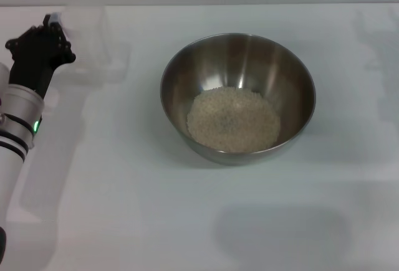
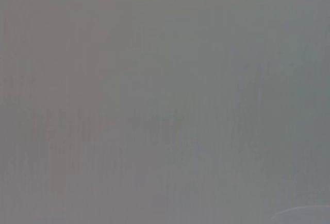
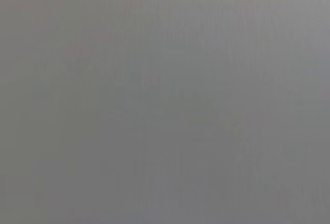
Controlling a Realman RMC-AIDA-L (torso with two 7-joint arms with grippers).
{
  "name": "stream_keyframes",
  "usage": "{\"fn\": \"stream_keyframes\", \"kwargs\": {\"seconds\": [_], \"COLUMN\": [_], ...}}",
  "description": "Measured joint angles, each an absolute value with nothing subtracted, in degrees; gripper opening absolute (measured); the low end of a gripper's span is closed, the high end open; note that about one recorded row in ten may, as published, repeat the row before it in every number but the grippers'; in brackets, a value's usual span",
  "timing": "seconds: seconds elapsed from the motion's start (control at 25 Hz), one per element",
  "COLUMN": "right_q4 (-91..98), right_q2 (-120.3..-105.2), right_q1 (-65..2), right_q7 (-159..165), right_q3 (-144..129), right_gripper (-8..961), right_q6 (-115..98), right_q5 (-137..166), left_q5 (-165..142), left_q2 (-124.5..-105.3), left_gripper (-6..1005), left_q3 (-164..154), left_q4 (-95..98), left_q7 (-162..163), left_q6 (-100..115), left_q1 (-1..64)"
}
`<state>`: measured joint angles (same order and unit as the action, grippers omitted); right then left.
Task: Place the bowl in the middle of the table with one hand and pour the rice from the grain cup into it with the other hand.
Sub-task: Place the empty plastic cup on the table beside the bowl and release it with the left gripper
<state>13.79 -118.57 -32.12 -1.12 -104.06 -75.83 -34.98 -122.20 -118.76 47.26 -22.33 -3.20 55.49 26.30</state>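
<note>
Steel bowl (image 1: 237, 96) sitting mid-bench (image 1: 124, 209), holding rice (image 1: 234, 119); left claw (image 1: 51, 31) gripping clear grain cup (image 1: 84, 43) at far left.

Head camera sits high, looking forward and steeply down, taking in the table (image 1: 124, 221) from near its front edge to the far edge, with the bowl (image 1: 237, 96) about mid-desk and the left arm (image 1: 19, 128) coming in at the left edge. The left wrist camera gives only a flat grey field with a faint pale curve at one corner, and the right wrist camera plain grey. Where they face and how near cannot be told, and no overlap with the head view shows.
</note>
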Motion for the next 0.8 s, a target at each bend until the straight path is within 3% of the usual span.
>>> {"fn": "stream_keyframes", "kwargs": {"seconds": [0.8], "right_q4": [13.6], "right_q2": [-118.65], "right_q1": [-32.0], "right_q7": [-1.4], "right_q3": [-104.2], "right_gripper": [693], "right_q6": [-75.9], "right_q5": [-34.8], "left_q5": [-122.2], "left_q2": [-119.09], "left_gripper": [83], "left_q3": [46.9], "left_q4": [-20.7], "left_q7": [-1.8], "left_q6": [47.1], "left_q1": [26.4]}}
